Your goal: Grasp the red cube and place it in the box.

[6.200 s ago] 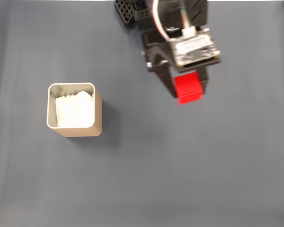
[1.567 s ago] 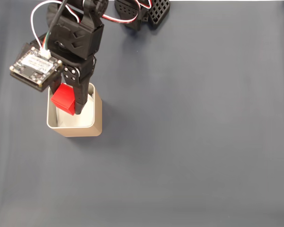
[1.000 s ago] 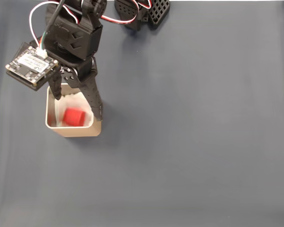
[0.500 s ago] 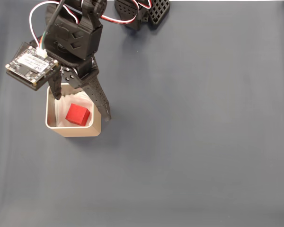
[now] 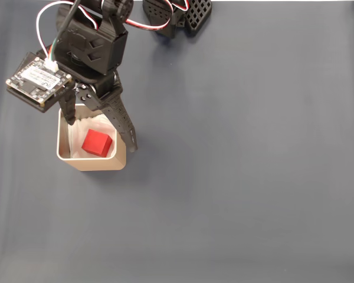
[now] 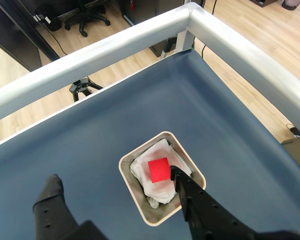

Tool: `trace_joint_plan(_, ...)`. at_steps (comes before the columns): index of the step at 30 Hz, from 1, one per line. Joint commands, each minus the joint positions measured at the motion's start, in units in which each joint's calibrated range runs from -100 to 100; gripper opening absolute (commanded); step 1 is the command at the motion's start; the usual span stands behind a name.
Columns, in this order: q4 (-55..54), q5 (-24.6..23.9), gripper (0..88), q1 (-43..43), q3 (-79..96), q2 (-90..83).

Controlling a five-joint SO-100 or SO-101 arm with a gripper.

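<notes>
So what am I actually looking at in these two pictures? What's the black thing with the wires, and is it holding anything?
The black thing is a small robot arm ending in a two-finger gripper. The fixed view looks straight down on a dark blue table. The wrist view comes from a camera riding on the arm itself, so you see the two black fingers from behind, plus the table's pale raised edge and a wooden floor beyond. On the table stands a tan box lined with white paper. The red cube lies inside it on the paper. The gripper holds nothing: its fingers are spread wide above the box, one over its opening and the other outside it.
</notes>
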Motion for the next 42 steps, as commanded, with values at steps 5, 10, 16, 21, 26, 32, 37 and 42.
trace_joint_plan(5, -2.7, -1.07, 29.8, 0.34, -2.62, -1.69)
trace_joint_plan(10, -3.19, -1.27, 3.3, -1.51, -2.35, -2.38)
trace_joint_plan(16, -2.7, -0.24, 0.1, -6.76, -1.35, -4.2)
trace_joint_plan(21, -2.78, -0.78, 0.1, -13.22, 4.03, -9.82)
trace_joint_plan(26, -3.11, -1.42, 0.1, -20.18, 12.87, -18.22)
trace_joint_plan(32, -4.18, -1.76, 0.1, -25.08, 24.73, -28.17)
trace_joint_plan(37, -4.75, -1.71, 0.1, -26.29, 35.85, -37.69)
trace_joint_plan(42, -4.75, -1.47, 0.1, -26.64, 45.42, -46.43)
